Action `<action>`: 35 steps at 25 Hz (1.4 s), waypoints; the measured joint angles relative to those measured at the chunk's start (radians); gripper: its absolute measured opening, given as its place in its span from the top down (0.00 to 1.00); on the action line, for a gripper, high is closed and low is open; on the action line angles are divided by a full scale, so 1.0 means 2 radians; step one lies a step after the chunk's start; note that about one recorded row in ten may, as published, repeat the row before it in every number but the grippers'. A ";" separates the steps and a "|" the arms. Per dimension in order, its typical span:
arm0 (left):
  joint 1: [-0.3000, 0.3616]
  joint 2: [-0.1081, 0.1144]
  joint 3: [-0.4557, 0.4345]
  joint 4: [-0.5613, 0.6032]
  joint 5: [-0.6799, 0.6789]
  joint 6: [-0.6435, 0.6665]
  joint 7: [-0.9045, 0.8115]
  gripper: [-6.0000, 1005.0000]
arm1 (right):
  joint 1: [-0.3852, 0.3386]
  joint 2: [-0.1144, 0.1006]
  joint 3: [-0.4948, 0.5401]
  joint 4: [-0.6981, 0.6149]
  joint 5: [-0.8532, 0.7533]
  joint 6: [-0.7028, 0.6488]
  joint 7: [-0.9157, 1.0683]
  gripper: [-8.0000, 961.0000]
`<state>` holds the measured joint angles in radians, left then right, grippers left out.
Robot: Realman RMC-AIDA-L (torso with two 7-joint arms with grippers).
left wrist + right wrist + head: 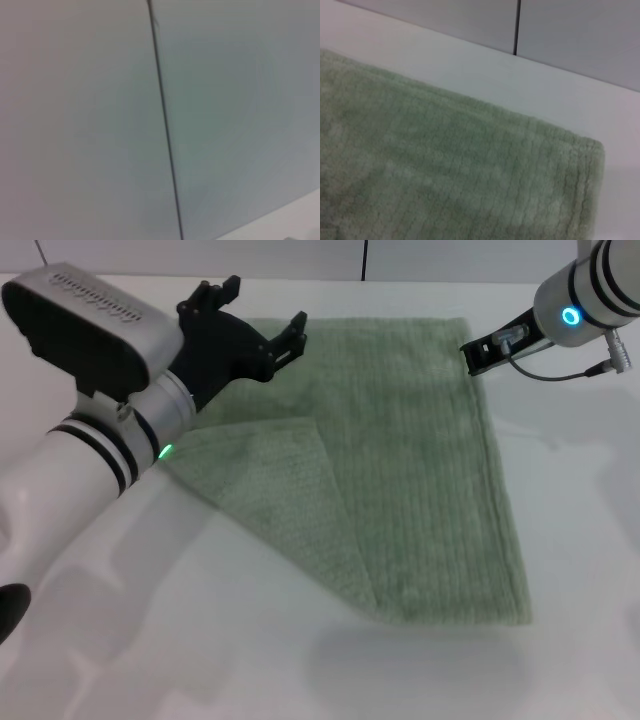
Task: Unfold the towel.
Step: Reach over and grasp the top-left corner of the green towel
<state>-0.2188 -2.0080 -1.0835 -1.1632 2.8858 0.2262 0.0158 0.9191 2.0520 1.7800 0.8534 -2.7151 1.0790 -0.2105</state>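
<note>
The pale sage-green towel [420, 460] lies on the white table [150, 640]. Its near-left corner is folded over onto it as a triangular flap [280, 490]. My left gripper [262, 312] is open and empty, raised above the towel's far-left part. My right gripper [482, 350] is at the towel's far-right corner. The right wrist view shows that corner of the towel [445, 175] lying flat on the table. The left wrist view shows only a wall with a dark seam [165, 125].
The white table extends around the towel on all sides. A pale wall with a vertical seam [516, 27] stands behind the table's far edge. A cable [560, 370] hangs from the right wrist.
</note>
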 joint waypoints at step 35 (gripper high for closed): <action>-0.114 -0.031 -0.002 -0.124 -0.012 -0.484 0.113 0.16 | 0.007 0.001 0.031 -0.099 0.004 -0.098 -0.016 0.97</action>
<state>-0.4465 -2.0707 -1.0869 -1.4116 2.8622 -0.7418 0.2417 0.9332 2.0545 1.8416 0.6555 -2.7063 0.8832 -0.2434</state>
